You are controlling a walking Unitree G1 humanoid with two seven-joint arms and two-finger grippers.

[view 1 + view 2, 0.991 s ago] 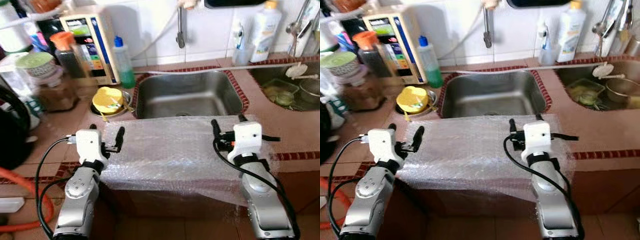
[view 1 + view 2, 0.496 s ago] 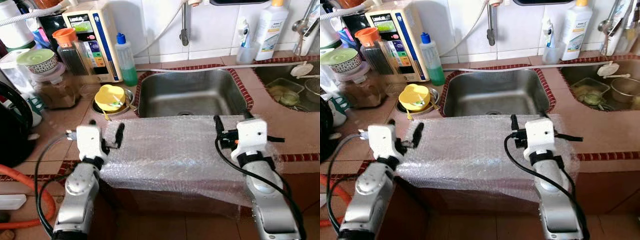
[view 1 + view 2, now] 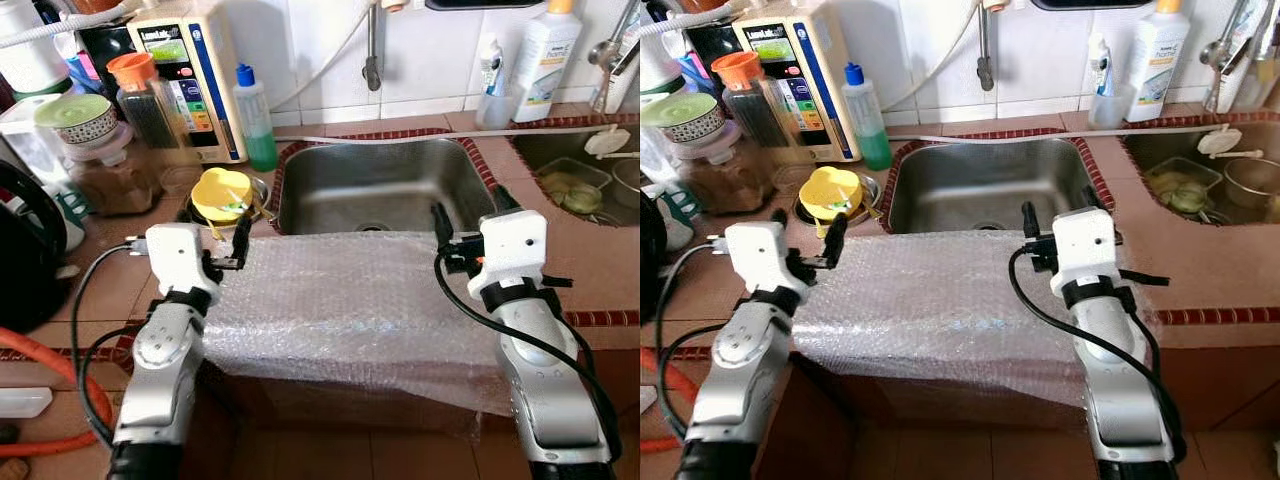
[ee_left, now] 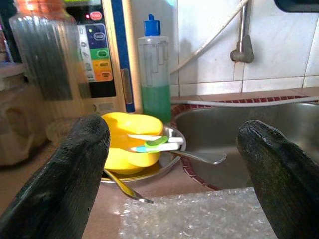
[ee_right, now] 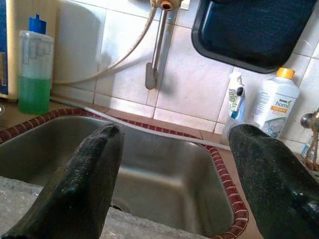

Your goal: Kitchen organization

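Over the front edge of the worktop (image 3: 90, 275), a sheet of bubble wrap (image 3: 340, 300) lies spread flat, its far edge just short of the steel sink (image 3: 375, 185) and its near edge hanging down past the worktop's front. The wrap is clear, dimpled all over and catching pale glare. Against half a second ago, both arms have risen: the left pincer (image 3: 213, 243) reaches past the wrap's left corner toward the yellow dish (image 3: 218, 194) on its metal plate, and the right pincer (image 3: 470, 220) sits at the wrap's far right corner. The wrap itself lies as it did.

Both pincers stand wide open and hold nothing. From the left wrist, the yellow dish (image 4: 132, 142) shows between the spread fingers (image 4: 60, 184), with a green-and-white utensil (image 4: 154, 144) across it and a spoon (image 4: 197, 157) poking toward the sink. Behind it stands a bottle of green liquid (image 4: 152, 69) with a blue cap, beside a water purifier (image 3: 185, 75) at the worktop's back left. From the right wrist, the sink basin (image 5: 149, 179) lies between the fingers (image 5: 79, 184), with a tap (image 5: 157, 45) on the tiled wall above.
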